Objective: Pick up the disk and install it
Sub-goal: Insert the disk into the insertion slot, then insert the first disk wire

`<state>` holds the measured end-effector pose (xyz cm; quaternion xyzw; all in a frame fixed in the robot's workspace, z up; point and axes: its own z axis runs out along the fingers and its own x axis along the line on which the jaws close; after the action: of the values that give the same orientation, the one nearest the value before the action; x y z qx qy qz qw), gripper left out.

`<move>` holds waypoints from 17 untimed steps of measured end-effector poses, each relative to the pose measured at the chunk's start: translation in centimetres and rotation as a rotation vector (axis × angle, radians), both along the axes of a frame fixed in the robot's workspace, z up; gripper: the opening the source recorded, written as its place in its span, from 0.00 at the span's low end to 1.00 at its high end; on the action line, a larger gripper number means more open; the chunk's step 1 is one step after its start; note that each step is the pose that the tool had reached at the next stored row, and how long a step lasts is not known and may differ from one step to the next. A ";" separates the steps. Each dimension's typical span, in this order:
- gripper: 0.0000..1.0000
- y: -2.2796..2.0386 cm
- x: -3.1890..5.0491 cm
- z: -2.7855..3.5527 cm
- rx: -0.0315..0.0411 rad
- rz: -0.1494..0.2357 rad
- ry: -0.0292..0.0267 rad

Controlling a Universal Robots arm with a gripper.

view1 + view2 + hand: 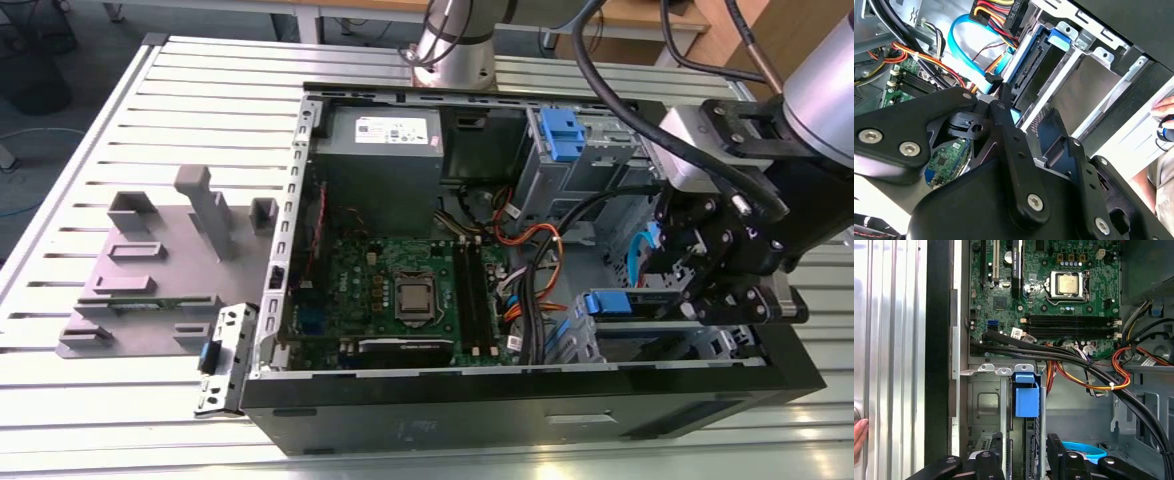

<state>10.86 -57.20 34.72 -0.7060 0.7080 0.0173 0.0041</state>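
Note:
The disk [607,302] stands on edge in the drive cage at the front corner of the open computer case, on the exterior view's right. Its blue carrier tab [1026,400] points toward the motherboard. In the second wrist view the disk's [1029,70] connector edge and blue frame run down between my fingers. My gripper [703,303] hangs over the cage and is part open around the disk's near end, with one black finger [996,450] on each side of it. The gripper [1026,120] hides the lower part of the disk.
Thick black and orange cables [1094,375] cross just beside the cage. The motherboard [400,290], the grey power supply [380,150] and an upper bay with a blue latch [561,135] surround it. A grey fixture [160,260] lies on the slatted table. A person's hand [858,437] rests outside the case.

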 end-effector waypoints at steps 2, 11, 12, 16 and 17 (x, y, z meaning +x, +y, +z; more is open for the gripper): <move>0.48 0.01 0.00 0.00 -0.0001 0.000 -0.0001; 0.48 0.02 0.00 0.18 -0.0001 0.000 -0.0003; 0.48 0.01 0.00 0.19 -0.0001 0.000 -0.0003; 0.48 0.02 0.00 0.20 -0.0002 0.000 -0.0003; 0.48 0.03 0.00 0.20 -0.0002 0.000 -0.0003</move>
<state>10.86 -57.17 34.92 -0.7060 0.7080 0.0172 0.0041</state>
